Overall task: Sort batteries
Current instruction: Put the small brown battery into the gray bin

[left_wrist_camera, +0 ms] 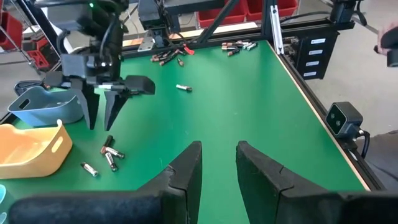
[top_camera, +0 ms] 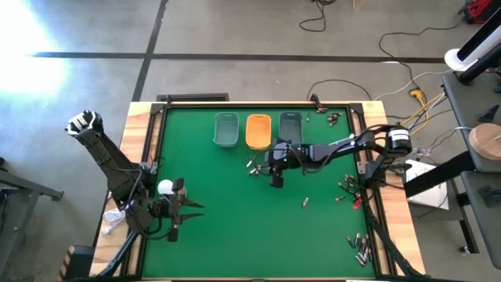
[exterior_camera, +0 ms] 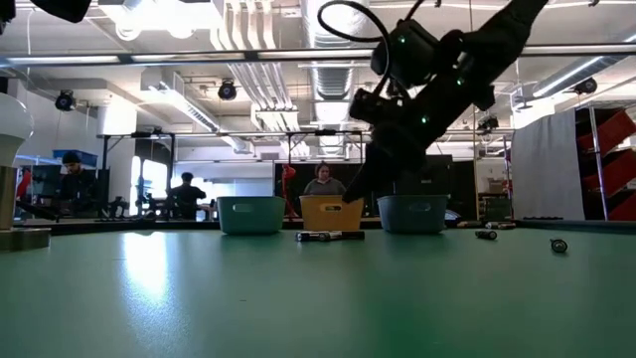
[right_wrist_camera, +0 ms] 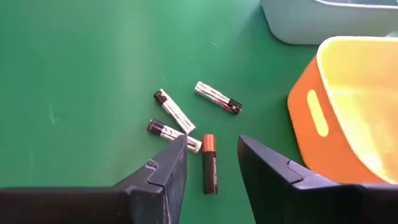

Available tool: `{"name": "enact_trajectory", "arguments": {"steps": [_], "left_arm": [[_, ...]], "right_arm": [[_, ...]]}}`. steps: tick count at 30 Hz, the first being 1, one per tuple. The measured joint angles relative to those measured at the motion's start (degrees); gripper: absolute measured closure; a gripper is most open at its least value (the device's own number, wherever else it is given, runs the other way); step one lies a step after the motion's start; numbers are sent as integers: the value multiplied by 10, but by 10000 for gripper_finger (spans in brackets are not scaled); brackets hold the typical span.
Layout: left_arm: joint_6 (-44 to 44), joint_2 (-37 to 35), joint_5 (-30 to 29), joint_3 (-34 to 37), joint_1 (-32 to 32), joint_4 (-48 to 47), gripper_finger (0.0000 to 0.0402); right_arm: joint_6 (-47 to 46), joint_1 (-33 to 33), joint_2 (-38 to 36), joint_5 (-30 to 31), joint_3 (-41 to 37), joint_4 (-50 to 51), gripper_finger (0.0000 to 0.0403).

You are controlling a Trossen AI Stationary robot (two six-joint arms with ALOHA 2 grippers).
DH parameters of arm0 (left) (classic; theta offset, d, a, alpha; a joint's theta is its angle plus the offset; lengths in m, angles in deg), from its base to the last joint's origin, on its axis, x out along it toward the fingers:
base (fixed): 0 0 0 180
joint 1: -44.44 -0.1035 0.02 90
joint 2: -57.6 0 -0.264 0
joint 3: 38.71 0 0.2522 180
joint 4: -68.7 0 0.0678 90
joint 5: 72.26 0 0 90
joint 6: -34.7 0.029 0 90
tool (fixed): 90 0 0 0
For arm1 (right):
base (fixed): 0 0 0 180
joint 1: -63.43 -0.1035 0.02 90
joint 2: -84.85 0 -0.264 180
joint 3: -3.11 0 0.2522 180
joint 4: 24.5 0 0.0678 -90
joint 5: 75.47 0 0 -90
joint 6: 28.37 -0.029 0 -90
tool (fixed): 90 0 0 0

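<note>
Several small batteries (right_wrist_camera: 174, 112) lie loose on the green table in front of the orange tray (right_wrist_camera: 348, 106). They also show in the high view (top_camera: 254, 166). My right gripper (right_wrist_camera: 211, 158) hangs open just above them, slanting down. A copper-and-black battery (right_wrist_camera: 209, 165) shows in the gap between its fingers, untouched on the table. From the left wrist view, the right gripper (left_wrist_camera: 102, 118) has its fingertips clear above the batteries (left_wrist_camera: 109, 152). My left gripper (left_wrist_camera: 217, 165) waits open with nothing between its fingers, near the table's left near corner (top_camera: 184, 208).
Three trays stand in a row at the far side: teal (top_camera: 226, 129), orange (top_camera: 258, 131), grey-blue (top_camera: 290, 125). More batteries lie along the right edge (top_camera: 347, 185), at the near right corner (top_camera: 360, 247), and singly (top_camera: 305, 202). A white ball on a base (top_camera: 165, 186) stands by my left arm.
</note>
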Motion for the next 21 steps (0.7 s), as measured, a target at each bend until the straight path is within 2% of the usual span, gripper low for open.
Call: {"name": "enact_trajectory", "arguments": {"steps": [3,13,21], "left_arm": [[0,0,0,0,0,0,322],[0,0,0,0,0,-1,322],[0,0,0,0,0,-4,322]], "right_arm": [[-20,0,21,5,-8,-29,279],[-44,-1,77,21,0,-31,282],[-64,1,85,19,2,-29,305]]}}
